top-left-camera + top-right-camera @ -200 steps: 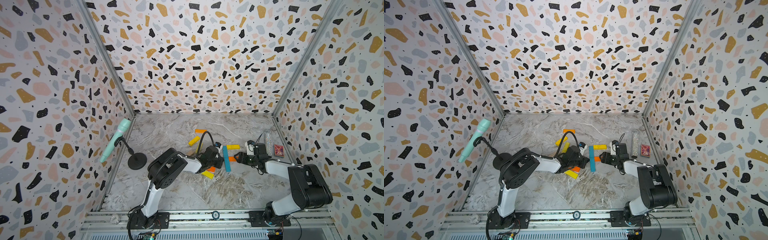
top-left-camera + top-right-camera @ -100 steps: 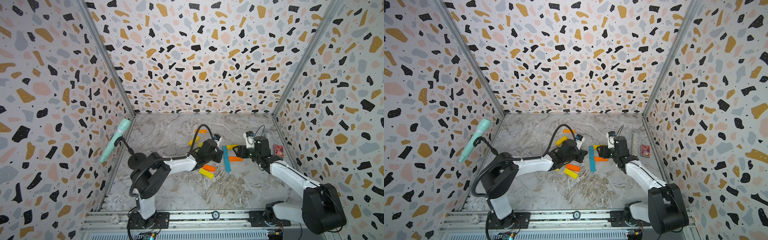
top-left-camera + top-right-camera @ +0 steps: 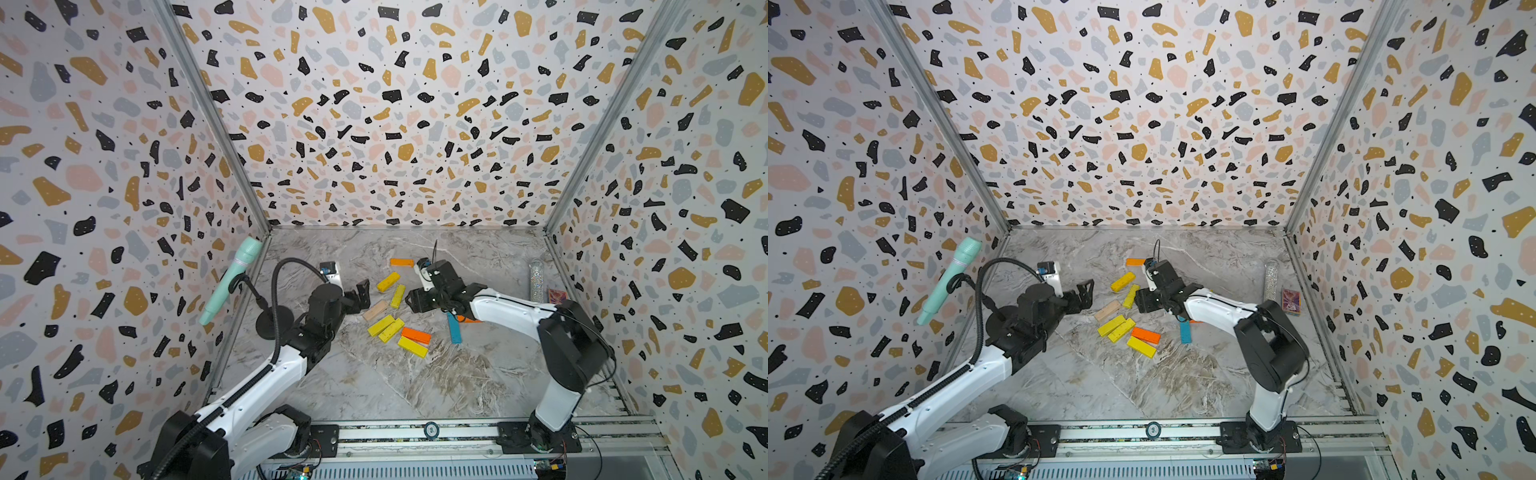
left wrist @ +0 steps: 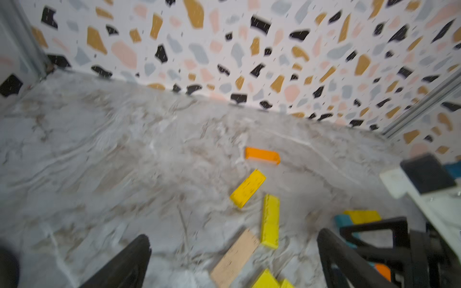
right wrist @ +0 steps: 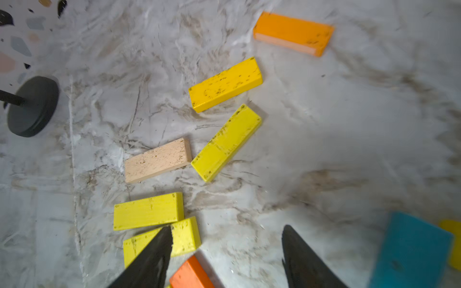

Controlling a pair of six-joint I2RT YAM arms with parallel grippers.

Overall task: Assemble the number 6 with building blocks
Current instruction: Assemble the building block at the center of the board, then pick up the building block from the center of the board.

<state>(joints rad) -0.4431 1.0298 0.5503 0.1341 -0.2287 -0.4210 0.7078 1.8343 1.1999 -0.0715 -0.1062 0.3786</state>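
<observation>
Fig.: blocks point(image 3: 380, 325) flat on counter point(image 3: 374, 386), axes mixed; teal block point(image 3: 454, 331) runs front-back, far end hidden by right arm point(image 3: 511, 311); left hand point(image 4: 233, 235), right hand point(image 5: 225, 229): apart, prob. empty.

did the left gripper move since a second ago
Yes. The left gripper has drawn back from above the blocks toward the microphone stand base, its jaws open and empty.

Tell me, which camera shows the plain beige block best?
The right wrist view: the beige block lies whole, close and sharp, with its wood grain visible. The left wrist view shows the same block blurred. Both top views show it whole, but small and far off.
</observation>
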